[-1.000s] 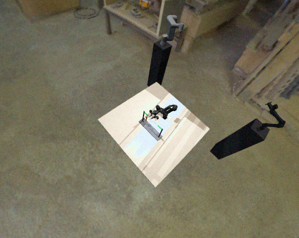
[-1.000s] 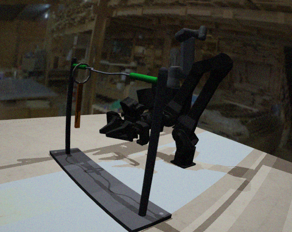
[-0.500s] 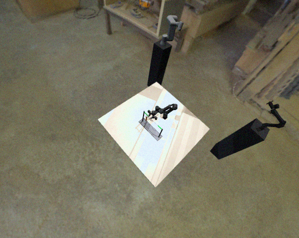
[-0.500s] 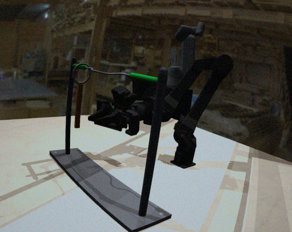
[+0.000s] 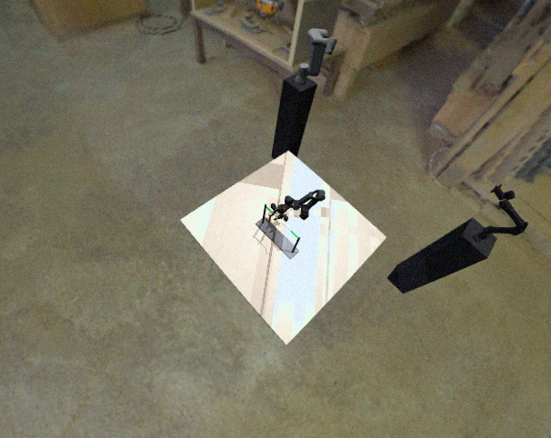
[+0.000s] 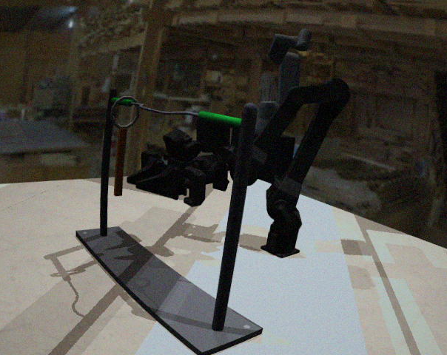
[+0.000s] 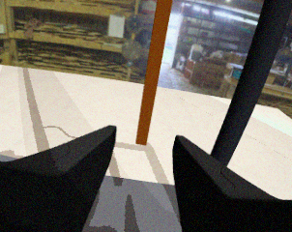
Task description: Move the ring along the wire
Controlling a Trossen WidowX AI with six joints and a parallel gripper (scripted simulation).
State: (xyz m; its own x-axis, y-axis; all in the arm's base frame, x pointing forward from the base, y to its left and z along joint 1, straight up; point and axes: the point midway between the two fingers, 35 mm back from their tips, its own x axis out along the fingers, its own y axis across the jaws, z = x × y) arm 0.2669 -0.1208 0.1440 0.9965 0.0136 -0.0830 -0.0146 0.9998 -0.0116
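Observation:
The ring (image 6: 138, 113) hangs around the far green part (image 6: 120, 101) (image 5: 269, 210) of the wire, near the far post (image 6: 104, 171) (image 7: 252, 82). Its orange handle (image 6: 118, 164) (image 7: 153, 72) hangs straight down below it. My gripper (image 6: 132, 182) (image 7: 145, 138) (image 5: 273, 216) is partly open and empty, low beside the handle's lower end. In the wrist view the handle stands ahead, lined up with the gap between the fingertips, and its lower end shows there. The grey wire (image 6: 166, 112) runs above the gripper to the other green part (image 6: 219, 118) (image 5: 295, 234).
The near post (image 6: 233, 217) (image 5: 296, 244) stands at the other end of the dark base (image 6: 139, 279) (image 5: 278, 240). The far post is just right of the handle in the wrist view. Patterned light and shadows cross the tabletop. Two dark pedestals (image 5: 292, 118) (image 5: 436, 259) with arms stand outside it.

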